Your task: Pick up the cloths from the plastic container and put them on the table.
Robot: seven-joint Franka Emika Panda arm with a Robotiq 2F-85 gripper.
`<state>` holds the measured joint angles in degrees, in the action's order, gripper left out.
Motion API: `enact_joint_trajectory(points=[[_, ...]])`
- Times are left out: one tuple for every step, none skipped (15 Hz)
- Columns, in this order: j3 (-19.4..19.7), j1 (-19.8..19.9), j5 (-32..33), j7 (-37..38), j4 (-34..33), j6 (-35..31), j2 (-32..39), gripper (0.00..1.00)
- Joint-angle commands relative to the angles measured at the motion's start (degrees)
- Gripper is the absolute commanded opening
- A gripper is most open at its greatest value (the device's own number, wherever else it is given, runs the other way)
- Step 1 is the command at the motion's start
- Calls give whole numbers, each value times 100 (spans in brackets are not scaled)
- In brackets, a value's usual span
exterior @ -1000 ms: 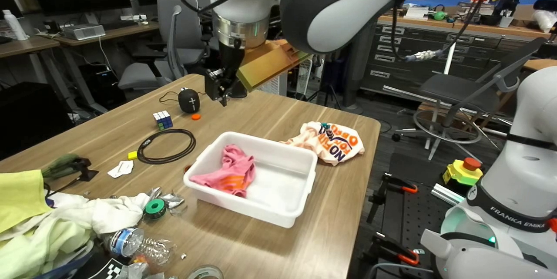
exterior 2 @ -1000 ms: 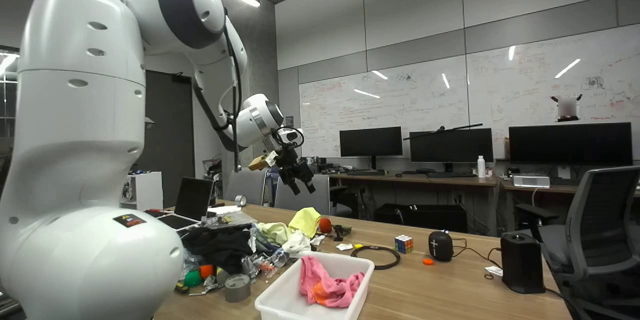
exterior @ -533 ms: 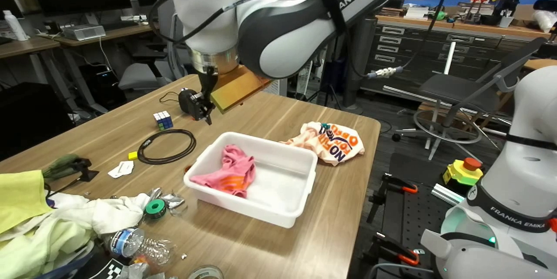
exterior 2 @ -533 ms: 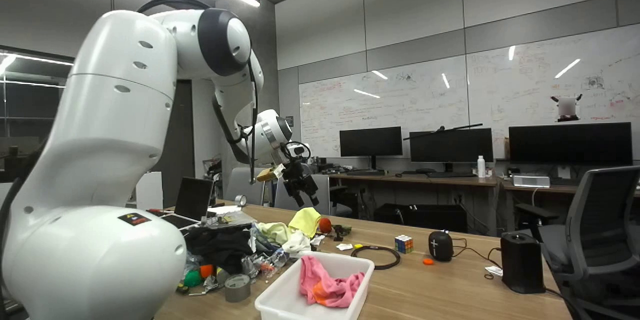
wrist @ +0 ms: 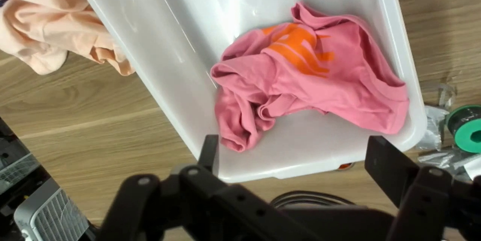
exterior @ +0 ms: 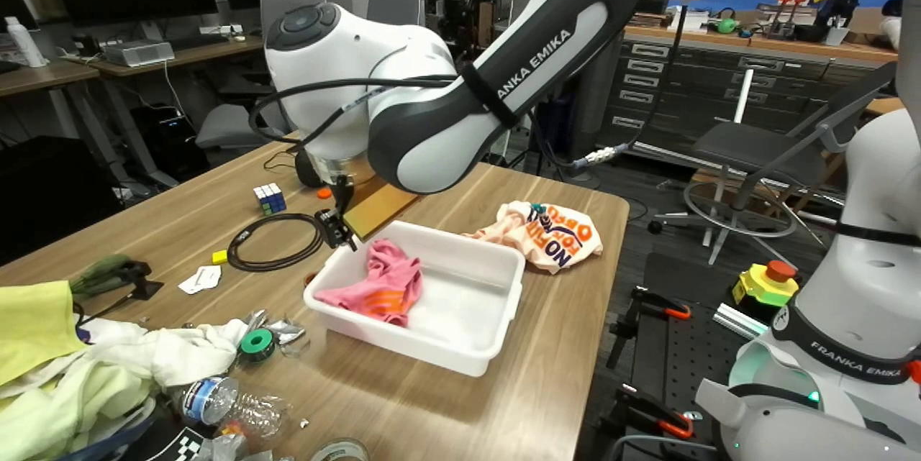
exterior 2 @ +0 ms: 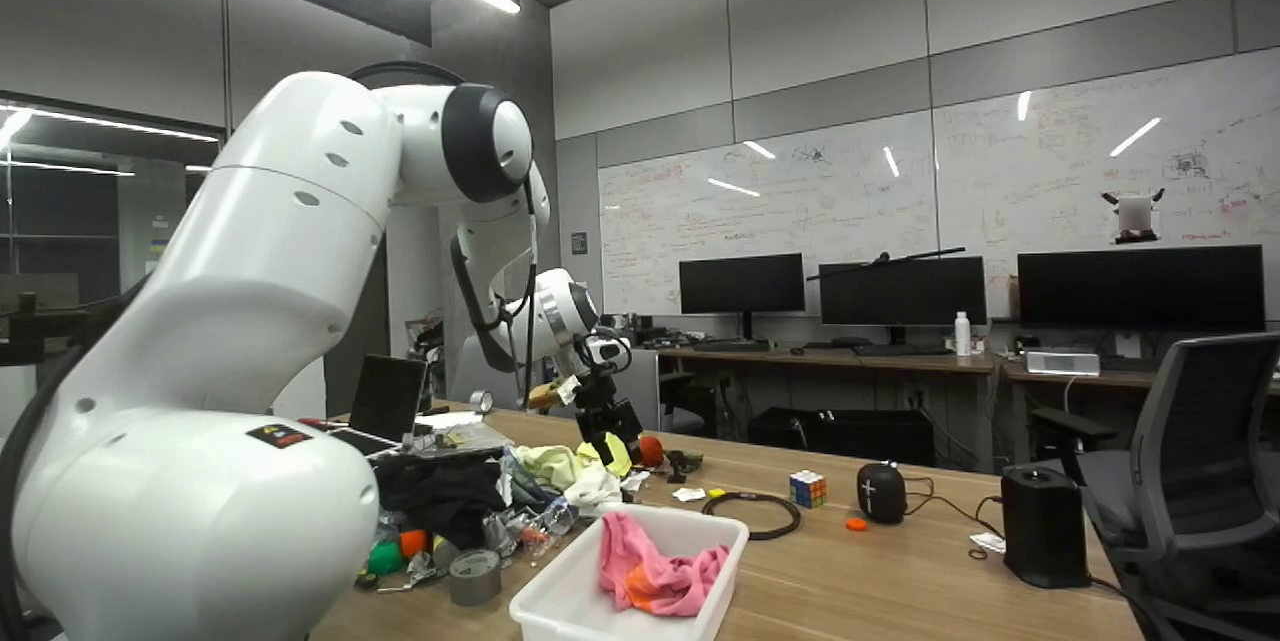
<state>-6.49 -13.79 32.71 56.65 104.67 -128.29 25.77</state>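
Note:
A crumpled pink cloth with orange print (exterior: 383, 285) lies in the white plastic container (exterior: 460, 303), at the end toward the cable. The cloth also shows in an exterior view (exterior 2: 660, 571) and in the wrist view (wrist: 312, 71). A peach cloth with lettering (exterior: 550, 234) lies on the wooden table (exterior: 536, 389) beside the container; part of it shows in the wrist view (wrist: 67, 26). My gripper (wrist: 293, 138) is open and empty, with its fingers wide apart. It is above the container's end edge, near the pink cloth and apart from it.
A coiled black cable (exterior: 275, 242), a Rubik's cube (exterior: 269, 198) and a black speaker (exterior 2: 881, 492) are on the table. A cluttered pile with a yellow cloth (exterior: 36, 328), a plastic bottle (exterior: 230, 403) and a tape roll (exterior 2: 474, 577) is beside the container.
My arm has come down and the gripper has moved from high above the table to near the container's edge. The cloths and container have not moved.

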Motion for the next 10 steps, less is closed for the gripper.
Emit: enact_joint_trajectory(points=[[230, -139, -273, -284, -300, -101, 389, 100], [274, -146, -300, -311, -318, -152, 469, 100], [336, -165, -279, -324, -343, -204, 547, 100], [388, -173, -285, -336, -353, -273, 609, 100], [435, -168, -297, -367, -353, -381, 662, 100], [485, -166, -290, -385, -356, -487, 717, 100], [523, -151, -267, -452, -344, -663, 766, 100], [565, -144, -246, -528, -328, -847, 814, 100], [639, -173, -187, -584, -334, -1000, 869, 100], [685, -174, -170, -707, -333, -1168, 921, 100]])
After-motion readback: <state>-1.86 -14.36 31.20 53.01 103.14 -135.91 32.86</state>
